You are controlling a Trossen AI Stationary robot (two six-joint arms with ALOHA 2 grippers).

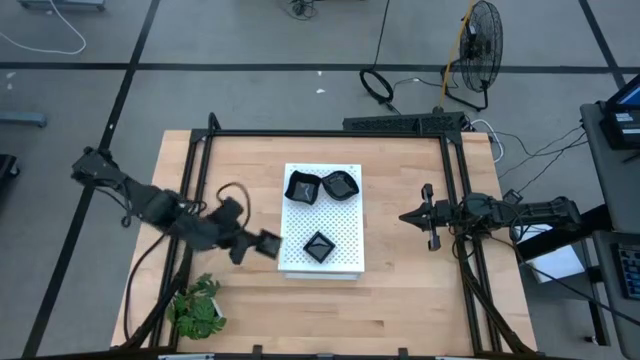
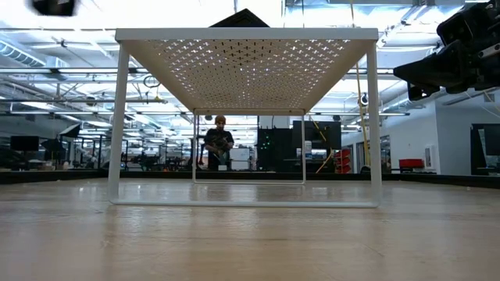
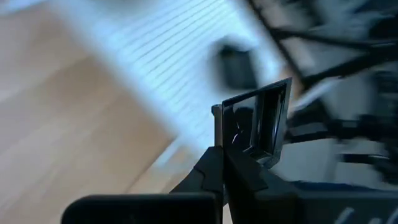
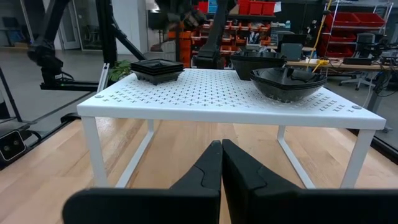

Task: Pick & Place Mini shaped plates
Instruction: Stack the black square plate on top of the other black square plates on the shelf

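Observation:
A white perforated board (image 1: 335, 262) on legs stands mid-table. Three mini shaped plates sit on it: a square one (image 1: 303, 187) and a rounded one (image 1: 340, 184) at the far end, and a small square one (image 1: 318, 246) near the front. My left gripper (image 1: 258, 243) hovers just off the board's front-left corner. In the left wrist view the left gripper (image 3: 221, 149) is shut on the rim of another glossy black square plate (image 3: 258, 121). My right gripper (image 1: 425, 216) waits to the right of the board, shut and empty (image 4: 222, 149).
A small green plant (image 1: 197, 305) stands at the table's front left. Black frame rails (image 1: 458, 200) run along the table's sides. In the low view a person (image 2: 219, 144) stands far behind the board's legs.

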